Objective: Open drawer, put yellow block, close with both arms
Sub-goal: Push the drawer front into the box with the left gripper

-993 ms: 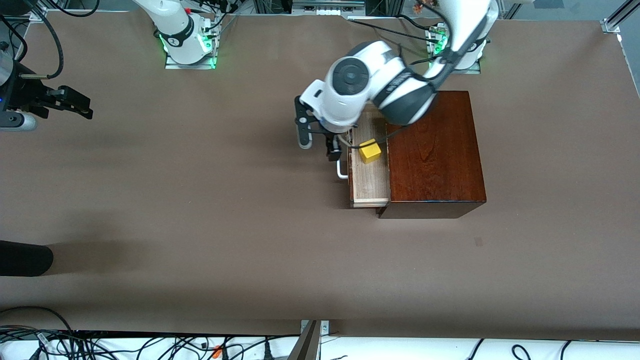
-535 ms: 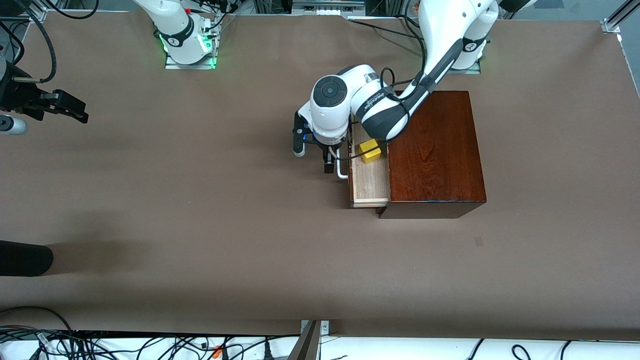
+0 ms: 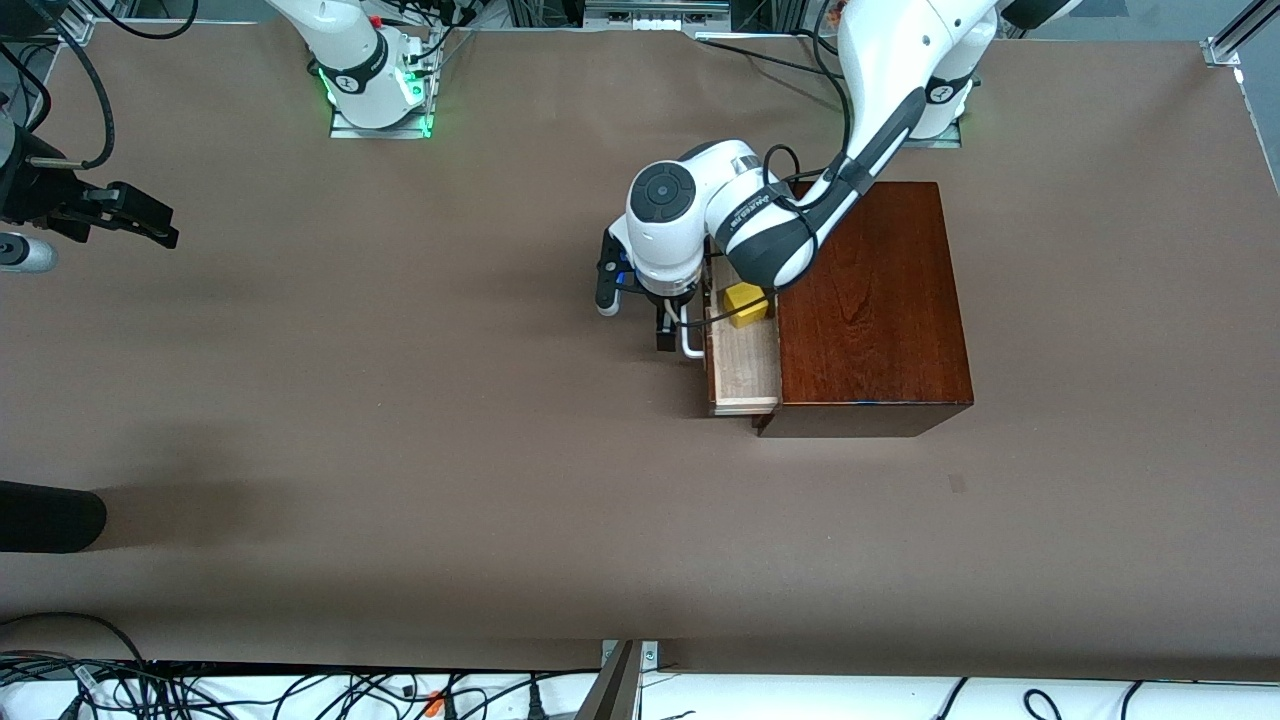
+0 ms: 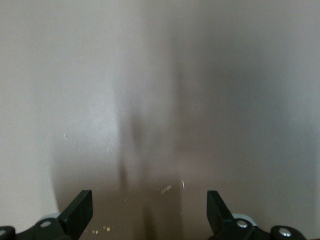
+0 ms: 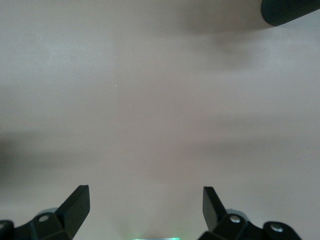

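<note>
I see my left gripper (image 3: 668, 335), fingers spread wide, pressed at the drawer (image 3: 744, 365) handle; the drawer has slid slightly inward, yellow block (image 3: 744, 302) inside. My right gripper (image 3: 135, 212) waits, wide open, at the counter's edge.

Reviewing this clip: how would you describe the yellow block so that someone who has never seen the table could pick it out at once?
Find the glossy dark-brown wooden box toward the left arm's end of the table. Its shallow pale-wood drawer stands partly open on the side facing the right arm's end, and the small bright yellow cube lies in it, just beside the left gripper. It is the only bright yellow thing there, far smaller than the box.
</note>
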Action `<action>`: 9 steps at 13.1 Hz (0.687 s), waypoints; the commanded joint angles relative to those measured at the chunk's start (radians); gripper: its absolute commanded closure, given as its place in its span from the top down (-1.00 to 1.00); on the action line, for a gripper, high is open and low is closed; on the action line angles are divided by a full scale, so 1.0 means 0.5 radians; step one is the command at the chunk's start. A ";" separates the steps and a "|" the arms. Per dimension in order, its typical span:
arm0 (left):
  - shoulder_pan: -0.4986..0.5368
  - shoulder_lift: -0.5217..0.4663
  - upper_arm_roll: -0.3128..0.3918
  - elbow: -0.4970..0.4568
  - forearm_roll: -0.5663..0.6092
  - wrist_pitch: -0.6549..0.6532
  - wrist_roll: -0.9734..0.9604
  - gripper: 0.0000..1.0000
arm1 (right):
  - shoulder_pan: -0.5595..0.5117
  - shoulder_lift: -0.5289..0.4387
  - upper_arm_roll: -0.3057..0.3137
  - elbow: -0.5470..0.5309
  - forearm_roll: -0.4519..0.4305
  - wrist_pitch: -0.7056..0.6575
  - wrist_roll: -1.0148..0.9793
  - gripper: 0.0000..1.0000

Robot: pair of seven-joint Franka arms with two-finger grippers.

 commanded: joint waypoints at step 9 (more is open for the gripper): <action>0.242 -0.142 0.010 -0.050 0.042 -0.233 0.329 1.00 | -0.039 0.013 0.022 0.037 0.110 -0.005 0.023 1.00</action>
